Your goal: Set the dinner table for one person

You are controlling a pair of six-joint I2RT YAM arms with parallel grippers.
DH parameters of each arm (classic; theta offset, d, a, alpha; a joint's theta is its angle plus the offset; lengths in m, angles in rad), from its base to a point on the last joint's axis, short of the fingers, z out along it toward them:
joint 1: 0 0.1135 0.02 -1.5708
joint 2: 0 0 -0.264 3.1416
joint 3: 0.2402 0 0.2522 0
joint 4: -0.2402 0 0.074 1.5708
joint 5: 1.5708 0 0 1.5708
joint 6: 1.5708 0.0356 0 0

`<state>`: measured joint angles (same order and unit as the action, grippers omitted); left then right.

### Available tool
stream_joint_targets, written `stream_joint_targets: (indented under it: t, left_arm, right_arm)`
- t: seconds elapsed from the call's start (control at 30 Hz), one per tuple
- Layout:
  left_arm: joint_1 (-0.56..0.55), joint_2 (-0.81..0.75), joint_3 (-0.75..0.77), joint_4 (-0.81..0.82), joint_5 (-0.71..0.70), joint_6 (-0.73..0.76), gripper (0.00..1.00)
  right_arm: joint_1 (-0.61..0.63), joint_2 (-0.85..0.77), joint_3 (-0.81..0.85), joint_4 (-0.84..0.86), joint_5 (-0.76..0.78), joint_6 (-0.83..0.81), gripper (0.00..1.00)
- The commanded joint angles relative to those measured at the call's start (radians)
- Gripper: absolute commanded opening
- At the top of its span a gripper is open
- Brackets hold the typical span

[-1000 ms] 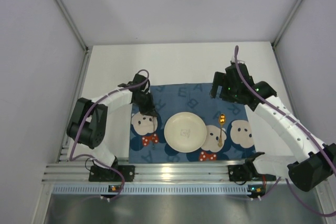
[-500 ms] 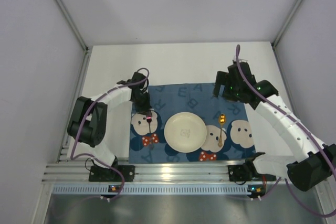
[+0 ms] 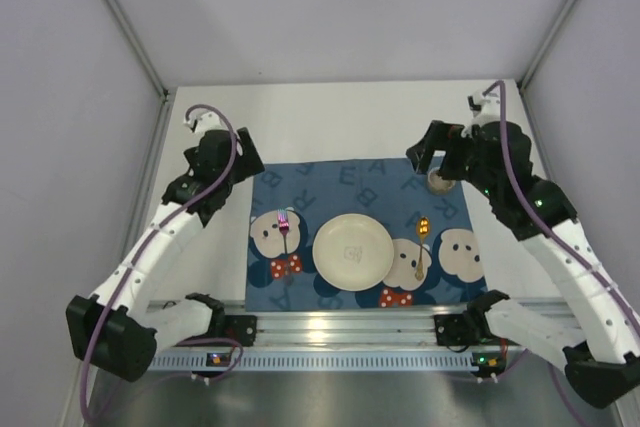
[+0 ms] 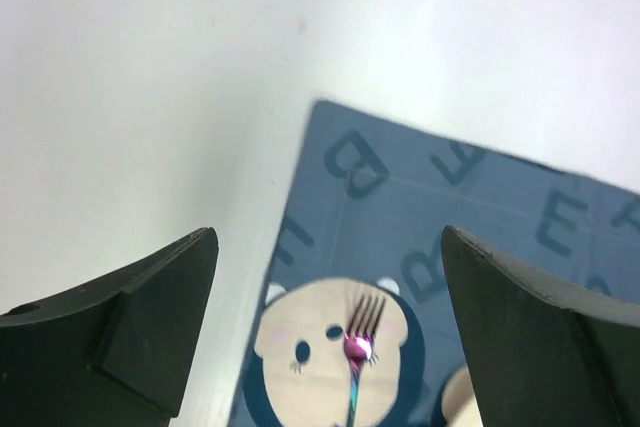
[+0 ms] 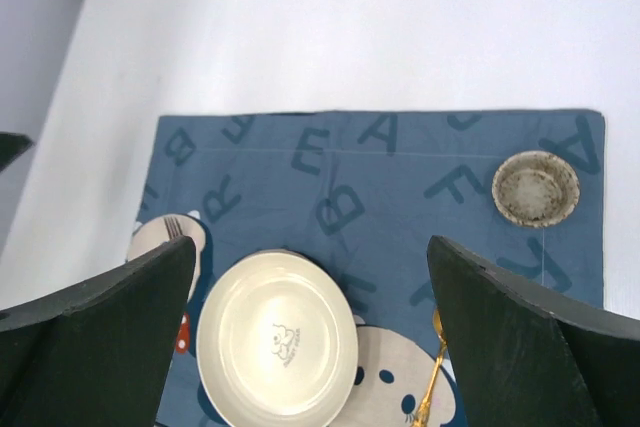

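The white dinner table [image 3: 340,122] carries a navy placemat [image 3: 340,187] printed with mouse faces and letters. A cream plate [image 3: 351,251] sits at the mat's middle. An iridescent fork [image 3: 285,232] lies left of the plate and a gold spoon [image 3: 421,247] lies right of it. A small speckled bowl [image 5: 535,188] stands at the mat's far right corner. My left gripper [image 4: 328,277] hangs open and empty above the mat's far left corner, with the fork [image 4: 357,347] below it. My right gripper [image 5: 310,267] is open, high up near the small bowl, holding nothing.
Grey enclosure walls close in the table on the left, right and back. An aluminium rail [image 3: 330,332] with both arm bases runs along the near edge. Bare white tabletop [image 4: 150,97] lies left of and behind the mat.
My left gripper has opened, left the fork on the mat and pulled back up and to the left. My right arm has risen and drawn back, showing the small bowl.
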<state>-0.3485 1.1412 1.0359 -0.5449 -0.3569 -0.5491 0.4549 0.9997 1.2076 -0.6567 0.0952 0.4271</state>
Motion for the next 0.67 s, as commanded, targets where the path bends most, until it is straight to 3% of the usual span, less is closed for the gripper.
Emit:
stream_joint_targets:
  t: [0.0, 0.07, 0.1, 0.17, 0.23, 0.4, 0.53, 0.63]
  left_arm:
    - [0.000, -0.026, -0.144, 0.258, -0.174, 0.092, 0.99]
    - [0.002, -0.066, -0.241, 0.411, -0.192, 0.197, 0.99]
    - [0.000, -0.107, -0.355, 0.616, -0.183, 0.242, 0.99]
    - [0.000, -0.141, -0.530, 0.826, -0.131, 0.404, 0.98]
    - [0.000, -0.138, -0.637, 1.115, -0.134, 0.471, 0.96]
    - [0.052, 0.084, -0.691, 1.259, -0.214, 0.531, 0.96]
    - [0.135, 0.189, -0.689, 1.361, -0.065, 0.483, 0.97]
    - [0.158, 0.284, -0.685, 1.434, -0.041, 0.518, 0.98]
  right_arm:
    - [-0.007, -0.113, -0.075, 0.147, 0.000, -0.005, 1.00]
    - [-0.007, -0.151, -0.144, 0.164, 0.029, 0.002, 1.00]
    - [-0.007, -0.183, -0.163, 0.161, 0.046, 0.007, 1.00]
    - [-0.007, -0.234, -0.216, 0.148, 0.095, 0.039, 1.00]
    - [-0.007, -0.275, -0.281, 0.144, 0.157, 0.091, 1.00]
    - [-0.007, -0.375, -0.327, 0.126, 0.158, 0.110, 1.00]
    - [-0.007, -0.385, -0.298, 0.114, 0.113, 0.072, 1.00]
    - [-0.007, -0.363, -0.264, 0.069, 0.156, 0.050, 0.99]
